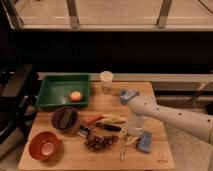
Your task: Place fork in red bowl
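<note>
Jaws low, right of grapes point(100, 142); fork point(123, 149) just beneath; width cannot tell.

The wooden desk point(108, 104) is carrying a green tray point(50, 93) and a white cup point(106, 80) at the back. A brown bowl point(54, 118), the red bowl point(34, 144), dark grapes point(99, 142), the fork point(123, 151) and a blue sponge point(145, 141) are lying nearer the front. The pincer point(132, 133) is hanging low between grapes and sponge, near the fork.
</note>
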Tool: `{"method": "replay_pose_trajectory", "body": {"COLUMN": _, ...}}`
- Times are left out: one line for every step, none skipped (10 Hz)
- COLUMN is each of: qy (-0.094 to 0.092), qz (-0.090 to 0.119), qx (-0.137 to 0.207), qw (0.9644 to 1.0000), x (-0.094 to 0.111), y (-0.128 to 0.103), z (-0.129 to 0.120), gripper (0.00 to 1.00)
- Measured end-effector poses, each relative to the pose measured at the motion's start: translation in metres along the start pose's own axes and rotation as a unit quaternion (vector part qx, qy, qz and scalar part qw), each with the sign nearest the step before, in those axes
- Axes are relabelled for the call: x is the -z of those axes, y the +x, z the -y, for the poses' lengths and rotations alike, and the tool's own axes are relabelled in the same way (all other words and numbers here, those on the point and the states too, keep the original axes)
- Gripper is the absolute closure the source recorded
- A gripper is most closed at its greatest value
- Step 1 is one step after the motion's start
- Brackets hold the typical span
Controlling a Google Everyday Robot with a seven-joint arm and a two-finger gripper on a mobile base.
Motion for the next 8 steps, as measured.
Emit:
{"method": "replay_pose_trajectory", "body": {"qy": 0.003, "qz": -0.002, "qx": 0.0, "qw": 1.0, "x": 0.0016, "y": 0.0018, "z": 0.0006, "gripper": 0.96}}
{"method": "replay_pose_trajectory", "body": {"qy": 0.003, "qz": -0.001, "qx": 0.001, "qw": 1.0, "x": 0.0013, "y": 0.0003, "z": 0.0022, "gripper": 1.0}}
{"method": "replay_pose_trajectory", "body": {"qy": 0.009, "qz": 0.007, "qx": 0.0, "qw": 0.9999, "x": -0.0012, "y": 0.0007, "z": 0.0028, "gripper": 1.0}}
{"method": "replay_pose_trajectory", "body": {"qy": 0.018, "qz": 0.019, "qx": -0.003, "qw": 0.9997, "x": -0.0051, "y": 0.003, "z": 0.0028, "gripper": 1.0}}
{"method": "replay_pose_trajectory", "body": {"qy": 0.018, "qz": 0.018, "qx": -0.001, "qw": 0.9997, "x": -0.0051, "y": 0.0029, "z": 0.0041, "gripper": 1.0}}
{"method": "replay_pose_trajectory", "body": {"qy": 0.017, "qz": 0.017, "qx": 0.0, "qw": 0.9997, "x": -0.0044, "y": 0.0027, "z": 0.0029, "gripper": 1.0}}
{"method": "replay_pose_trajectory", "body": {"qy": 0.017, "qz": 0.017, "qx": 0.0, "qw": 0.9997, "x": -0.0035, "y": 0.0026, "z": 0.0025, "gripper": 1.0}}
{"method": "replay_pose_trajectory", "body": {"qy": 0.015, "qz": 0.017, "qx": 0.0, "qw": 0.9997, "x": -0.0026, "y": 0.0032, "z": 0.0015, "gripper": 1.0}}
